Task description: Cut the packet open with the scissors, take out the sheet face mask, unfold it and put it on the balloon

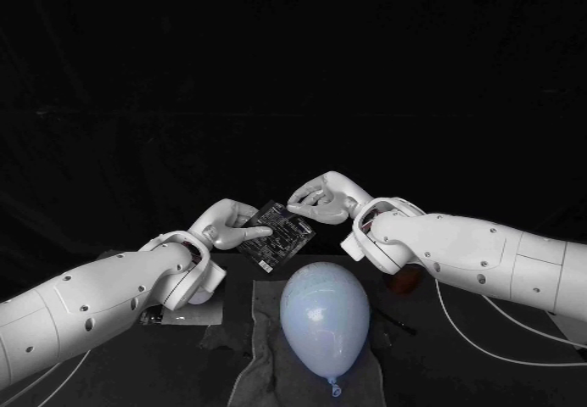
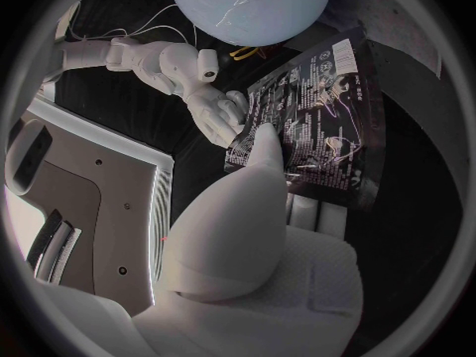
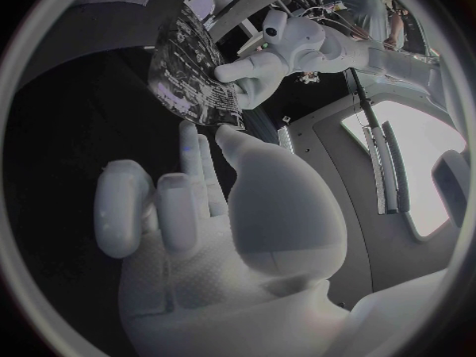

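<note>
Fig. Head view, w/ both wrist views.

(a) Packet (image 1: 276, 237): dark, printed, held off the table at frame centre, tilted, between the two hands. It sits just above the balloon's top end, apart from it. The left wrist view shows its printed face (image 2: 317, 115); the right wrist view shows it past the fingertips (image 3: 189, 71).

(b) Left hand (image 1: 226, 227): left of centre, fingers closed on the packet's left edge. The thumb lies on the printed face in its own wrist view (image 2: 248, 214). The grip is also seen from opp. side (image 3: 268, 63).

(c) Right hand (image 1: 324, 197): just above centre, fingers curled. Thumb and a finger pinch the packet's upper corner, other fingers apart (image 3: 218, 214). Fingertips meet the packet edge in the left wrist view (image 2: 213, 107).

(d) Balloon (image 1: 324, 318): pale blue, egg-shaped, lower centre, knot toward the bottom edge. It lies on a grey cloth (image 1: 263, 356) spread on the black table (image 1: 489, 356). Neither hand touches it. Also seen at (image 2: 248, 4).
</note>
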Robot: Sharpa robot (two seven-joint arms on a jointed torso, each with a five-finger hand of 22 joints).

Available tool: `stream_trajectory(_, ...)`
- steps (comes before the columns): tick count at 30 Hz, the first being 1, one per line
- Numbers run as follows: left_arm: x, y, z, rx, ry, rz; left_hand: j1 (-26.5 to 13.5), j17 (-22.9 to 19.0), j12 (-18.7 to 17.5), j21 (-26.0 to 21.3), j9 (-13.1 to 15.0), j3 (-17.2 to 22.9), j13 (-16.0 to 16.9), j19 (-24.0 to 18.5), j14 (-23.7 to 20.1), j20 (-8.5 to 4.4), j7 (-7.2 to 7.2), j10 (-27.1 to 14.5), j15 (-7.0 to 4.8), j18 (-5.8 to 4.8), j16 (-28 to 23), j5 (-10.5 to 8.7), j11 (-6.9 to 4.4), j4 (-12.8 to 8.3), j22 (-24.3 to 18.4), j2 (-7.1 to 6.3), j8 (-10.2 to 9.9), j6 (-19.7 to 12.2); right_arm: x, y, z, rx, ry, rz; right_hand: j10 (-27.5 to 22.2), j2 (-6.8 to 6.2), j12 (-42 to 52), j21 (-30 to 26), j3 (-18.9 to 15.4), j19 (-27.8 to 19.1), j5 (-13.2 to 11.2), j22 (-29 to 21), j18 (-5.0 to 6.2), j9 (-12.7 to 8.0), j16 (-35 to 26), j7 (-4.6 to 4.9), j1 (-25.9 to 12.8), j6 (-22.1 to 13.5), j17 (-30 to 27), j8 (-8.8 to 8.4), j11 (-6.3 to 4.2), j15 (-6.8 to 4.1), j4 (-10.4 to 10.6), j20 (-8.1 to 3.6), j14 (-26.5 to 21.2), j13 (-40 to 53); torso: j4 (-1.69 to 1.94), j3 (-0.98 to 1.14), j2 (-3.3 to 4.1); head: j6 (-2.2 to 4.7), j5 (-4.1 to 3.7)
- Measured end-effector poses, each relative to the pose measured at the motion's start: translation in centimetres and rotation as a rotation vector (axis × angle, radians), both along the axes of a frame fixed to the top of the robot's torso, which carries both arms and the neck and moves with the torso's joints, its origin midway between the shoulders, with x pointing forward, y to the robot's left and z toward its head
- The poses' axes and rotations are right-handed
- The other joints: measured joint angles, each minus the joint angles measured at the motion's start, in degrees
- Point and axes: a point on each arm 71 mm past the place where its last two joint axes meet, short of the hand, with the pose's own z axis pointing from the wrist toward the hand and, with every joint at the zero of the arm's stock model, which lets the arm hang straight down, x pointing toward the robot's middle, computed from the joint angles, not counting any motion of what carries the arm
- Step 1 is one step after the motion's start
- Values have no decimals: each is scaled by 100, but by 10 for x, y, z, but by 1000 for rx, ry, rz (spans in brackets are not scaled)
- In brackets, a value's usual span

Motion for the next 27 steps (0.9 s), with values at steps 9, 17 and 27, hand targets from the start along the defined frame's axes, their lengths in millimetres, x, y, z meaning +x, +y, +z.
stream_trajectory(9,0,0,0,-3,6,1,-7,5,0,23,7,0,0,0,0,0,0,0,0,-3,0,0,0,0,5,-7,0,0,0,1,-4,-12,17,15,0,-40,-36,0,23,0,1,0,0,-7,-3,14,40,27,-9,0,0,0,-23,0,0,-12,2,-1,0,-14,-1)
stream_trajectory(17,0,1,-1,-8,11,3,-7,4,0,22,7,0,0,0,0,0,0,-1,0,-5,-23,0,0,0,5,-7,0,0,0,0,-5,-22,29,25,0,-62,-36,-1,40,0,1,3,-1,-8,-6,14,63,28,-18,0,0,0,-40,0,0,-11,1,-1,0,-15,0)
stream_trajectory(27,0,1,-1,-11,14,4,-7,3,0,22,7,0,0,0,0,0,0,-1,0,-8,-23,-1,1,0,6,-7,0,0,1,-1,-6,-34,38,27,-1,-97,-87,-1,145,-1,1,4,0,-24,-14,13,121,28,-20,-22,0,0,-110,0,0,-22,2,-2,-2,-25,0)
